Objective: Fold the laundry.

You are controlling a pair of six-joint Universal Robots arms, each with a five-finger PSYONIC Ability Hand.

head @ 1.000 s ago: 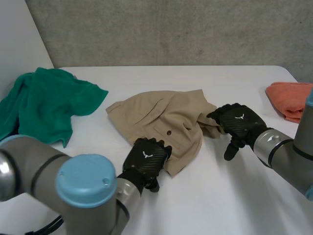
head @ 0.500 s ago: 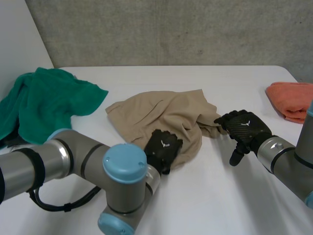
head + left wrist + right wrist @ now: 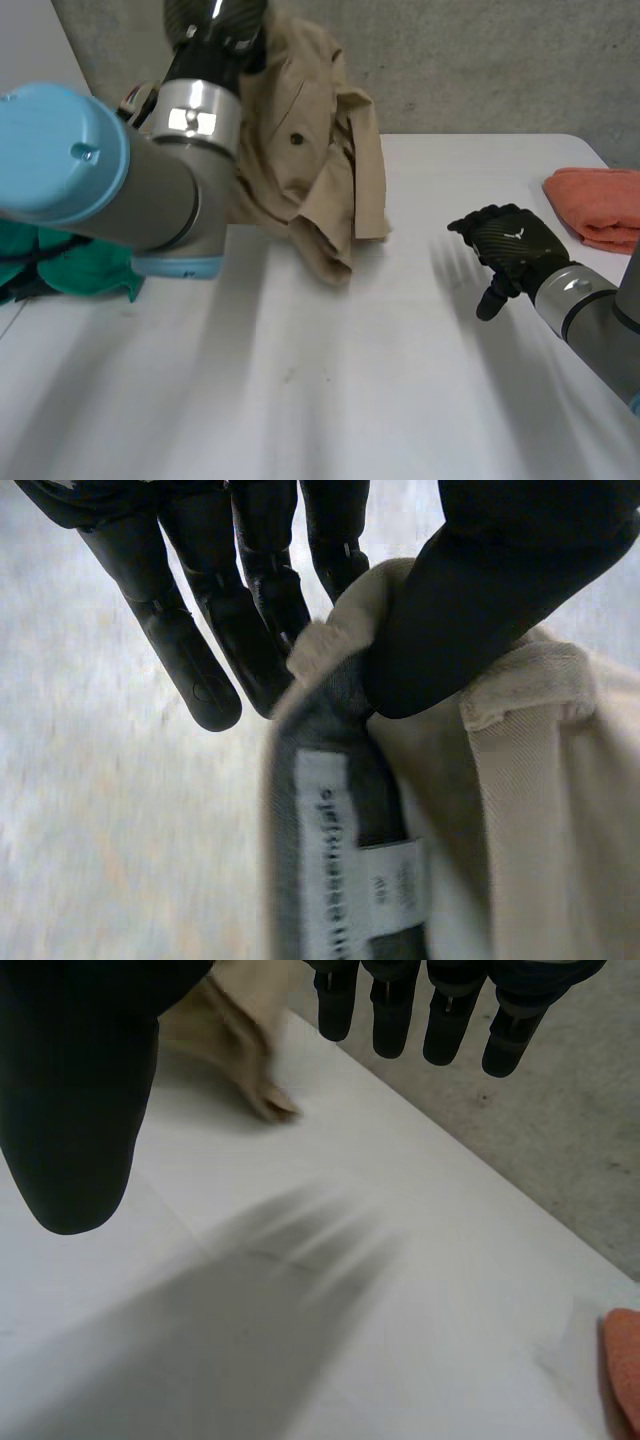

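Left hand (image 3: 215,18): up high, pinching the tan cloth (image 3: 318,140) at its label edge.
Tan cloth: hangs straight down, low end near the table (image 3: 330,400).
Right hand (image 3: 512,243): fingers loose, empty, off to the cloth's side.

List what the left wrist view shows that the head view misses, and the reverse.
Left wrist view: a white label sewn inside the garment, right where the left hand pinches it. Head view: a green cloth, an orange cloth, and the open right hand over the table. Both: the left hand holding the beige garment up.
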